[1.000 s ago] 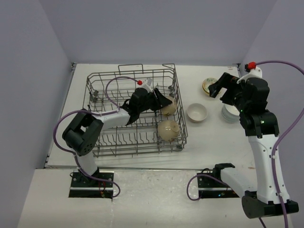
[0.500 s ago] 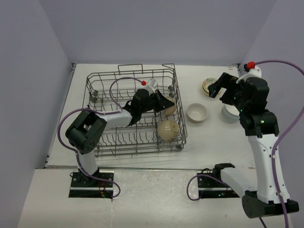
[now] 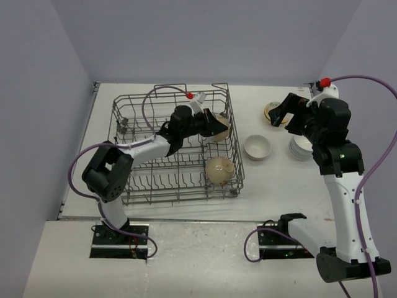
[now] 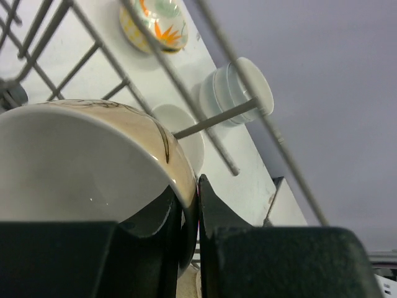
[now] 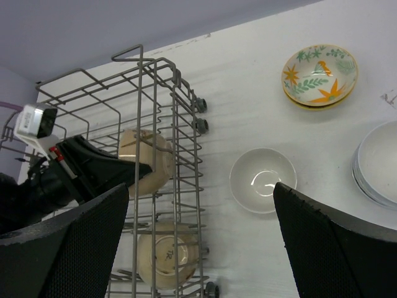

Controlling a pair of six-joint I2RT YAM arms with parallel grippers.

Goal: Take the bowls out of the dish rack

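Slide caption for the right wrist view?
Left gripper shut on a beige ceramic bowl inside the grey wire dish rack; a second beige bowl lies nearby.

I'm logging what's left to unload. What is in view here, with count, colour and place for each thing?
dish rack: one, grey wire, left part of the table
held beige bowl: one, beige with a white inside, at the rack's right side, gripped by its rim
second beige bowl: one, beige, inside the rack's near right corner
loose bowl: one, white inside, on the table right of the rack
painted bowl: one, yellow with an orange and green pattern, far right of the table
stacked bowls: white, count unclear, partly behind the right arm
table: one, white
left gripper: black fingers shut on the held beige bowl
right gripper: open, empty, near the painted bowl
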